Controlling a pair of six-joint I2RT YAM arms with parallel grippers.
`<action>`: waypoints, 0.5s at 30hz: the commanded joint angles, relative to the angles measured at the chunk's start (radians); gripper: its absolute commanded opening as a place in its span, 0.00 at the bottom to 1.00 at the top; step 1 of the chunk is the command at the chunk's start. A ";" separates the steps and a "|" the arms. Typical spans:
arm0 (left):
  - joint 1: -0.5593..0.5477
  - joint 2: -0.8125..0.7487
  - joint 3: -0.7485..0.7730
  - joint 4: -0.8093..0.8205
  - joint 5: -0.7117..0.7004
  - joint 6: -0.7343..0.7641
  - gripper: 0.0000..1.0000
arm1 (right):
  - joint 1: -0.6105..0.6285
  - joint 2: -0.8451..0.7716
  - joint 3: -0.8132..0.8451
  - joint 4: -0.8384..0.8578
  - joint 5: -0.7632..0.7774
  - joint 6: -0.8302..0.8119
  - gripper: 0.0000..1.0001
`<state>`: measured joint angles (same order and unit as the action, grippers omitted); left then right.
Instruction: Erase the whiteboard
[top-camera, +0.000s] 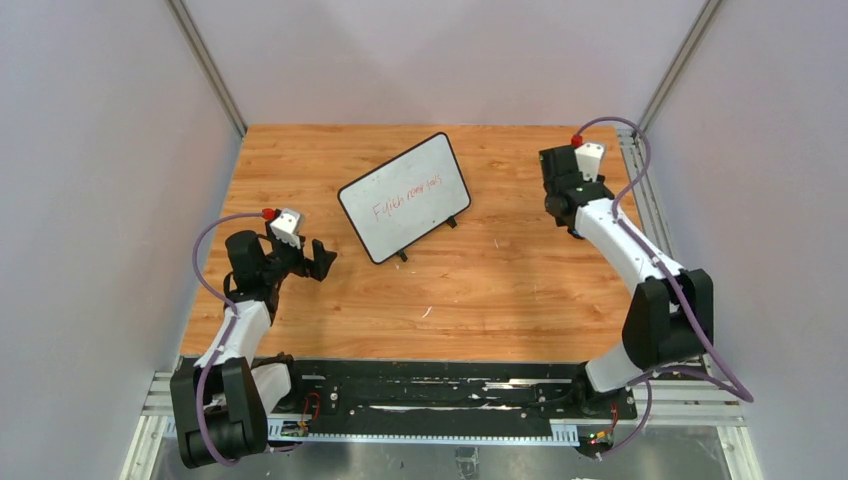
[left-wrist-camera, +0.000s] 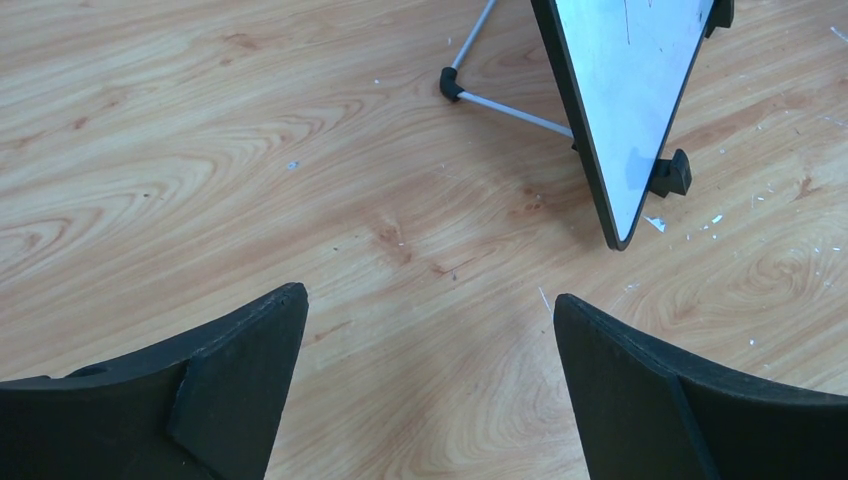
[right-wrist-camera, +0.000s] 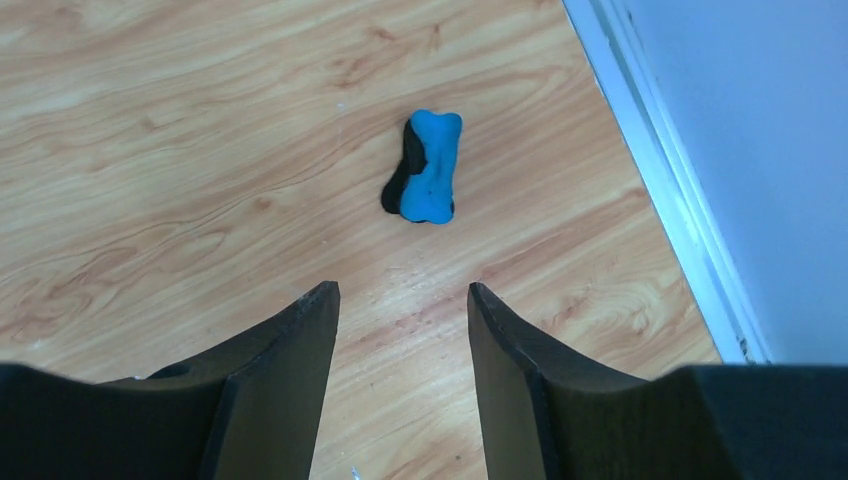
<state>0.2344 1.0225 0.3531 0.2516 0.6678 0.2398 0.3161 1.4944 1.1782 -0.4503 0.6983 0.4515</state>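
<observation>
The whiteboard (top-camera: 405, 196) stands tilted at the middle back of the wooden table, black-framed, with faint red handwriting on its face. Its lower corner (left-wrist-camera: 625, 90) and a black foot (left-wrist-camera: 670, 175) show in the left wrist view. My left gripper (left-wrist-camera: 430, 295) is open and empty over bare wood, near and to the left of the board (top-camera: 322, 258). A small blue eraser with a black underside (right-wrist-camera: 425, 165) lies flat on the wood just ahead of my right gripper (right-wrist-camera: 403, 287). Its jaws are apart with nothing between them. In the top view the right arm (top-camera: 620, 240) hides the eraser.
A grey wire stand leg (left-wrist-camera: 505, 103) sticks out behind the whiteboard. A pale metal rail (right-wrist-camera: 660, 190) and a grey wall run along the table's right edge, close to the eraser. Grey walls enclose the table (top-camera: 480, 290) on the left, the back and the right.
</observation>
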 joint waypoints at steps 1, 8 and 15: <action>0.004 -0.012 0.000 -0.001 0.008 0.015 0.98 | -0.169 0.075 0.076 -0.169 -0.254 0.098 0.51; 0.003 -0.021 -0.002 -0.003 0.001 0.018 0.98 | -0.288 0.222 0.198 -0.203 -0.368 0.064 0.51; 0.003 -0.021 -0.003 -0.004 -0.001 0.017 0.98 | -0.381 0.328 0.262 -0.182 -0.445 0.056 0.50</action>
<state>0.2344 1.0149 0.3531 0.2432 0.6670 0.2428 -0.0219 1.7748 1.3804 -0.6117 0.3103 0.5060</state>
